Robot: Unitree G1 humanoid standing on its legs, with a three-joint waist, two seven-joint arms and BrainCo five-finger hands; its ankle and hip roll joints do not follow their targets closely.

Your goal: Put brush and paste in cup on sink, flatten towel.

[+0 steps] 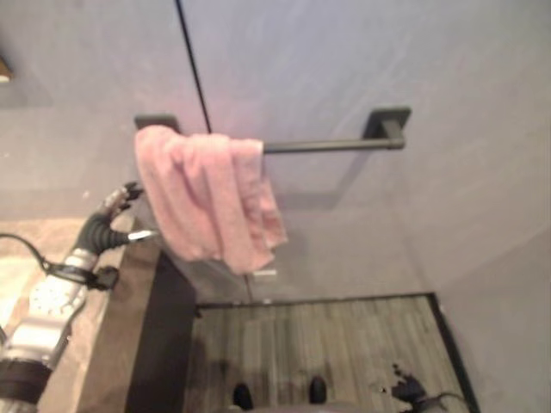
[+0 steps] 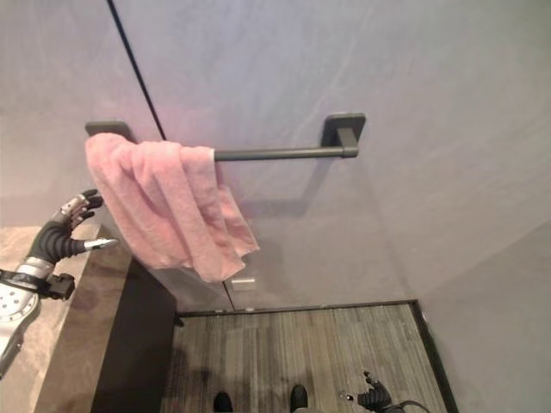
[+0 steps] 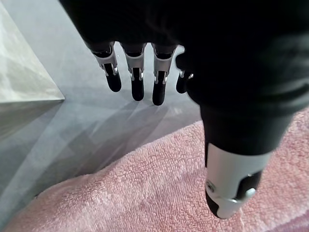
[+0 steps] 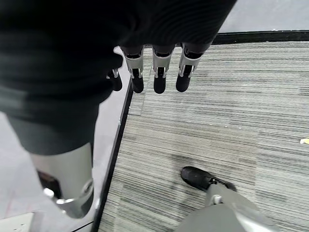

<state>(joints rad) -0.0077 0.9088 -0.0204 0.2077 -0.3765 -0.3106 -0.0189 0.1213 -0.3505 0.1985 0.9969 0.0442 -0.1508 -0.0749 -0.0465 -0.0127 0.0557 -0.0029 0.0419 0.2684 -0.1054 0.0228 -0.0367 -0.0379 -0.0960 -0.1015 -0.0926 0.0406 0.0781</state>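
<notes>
A pink towel [image 1: 207, 198] hangs bunched and crumpled over the left end of a dark towel bar [image 1: 331, 144] on the grey wall. My left hand [image 1: 114, 213] is raised just left of the towel's edge, fingers straight and thumb spread, holding nothing. In the left wrist view its fingers [image 3: 137, 82] point past the wall while the towel's pink terry cloth [image 3: 145, 193] lies close under the thumb. My right hand [image 2: 374, 397] hangs low near the floor, and its fingers [image 4: 159, 72] are straight and empty.
A brown stone countertop [image 1: 129, 310] with a dark side panel [image 1: 164, 344] runs along the left. Below the towel is grey striped flooring [image 1: 318, 344]. The right part of the bar is bare. A black seam [image 1: 194, 64] runs up the wall.
</notes>
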